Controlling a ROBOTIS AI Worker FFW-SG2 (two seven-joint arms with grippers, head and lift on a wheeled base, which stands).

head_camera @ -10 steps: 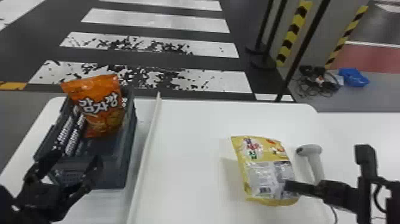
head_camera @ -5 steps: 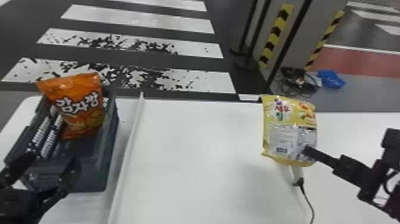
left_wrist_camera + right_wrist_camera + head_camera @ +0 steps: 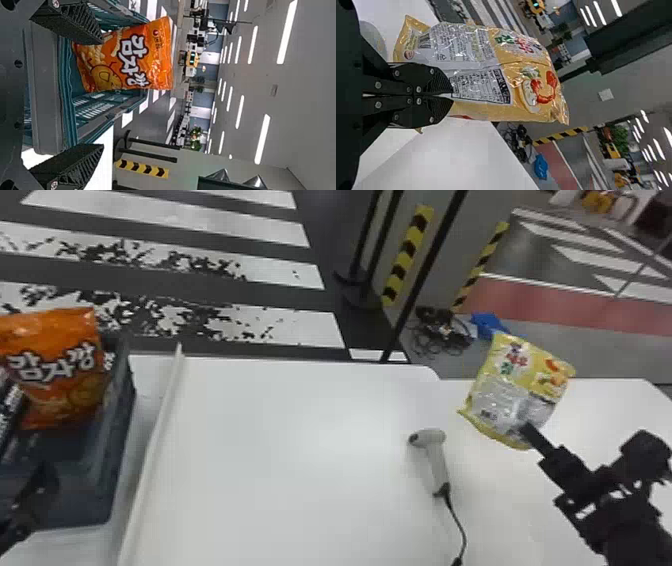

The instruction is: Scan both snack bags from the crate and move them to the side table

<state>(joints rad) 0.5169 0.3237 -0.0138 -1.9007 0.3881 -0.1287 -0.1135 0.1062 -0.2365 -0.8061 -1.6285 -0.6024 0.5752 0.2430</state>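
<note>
My right gripper (image 3: 527, 432) is shut on the yellow snack bag (image 3: 530, 382), held up over the right side, beyond the scanner (image 3: 436, 457). In the right wrist view the gripper (image 3: 451, 95) pinches the side of the yellow bag (image 3: 474, 51). At the far left my left gripper (image 3: 30, 500) stands at the near end of the crate (image 3: 95, 475). The orange snack bag (image 3: 57, 365) leans upright inside that crate. In the left wrist view the left gripper (image 3: 103, 95) is open, its fingers wide apart, with the orange bag (image 3: 130, 59) beyond them.
A white ridge (image 3: 157, 430) runs along the white table (image 3: 280, 470) beside the crate. The side table (image 3: 605, 420) adjoins at the right, under the held bag. The scanner's cable (image 3: 457, 520) trails toward the near edge. A black pole stands behind the table.
The head view has turned to the right. My right gripper has lifted the yellow bag off the table and carried it right, past the scanner. The orange bag stays in the crate.
</note>
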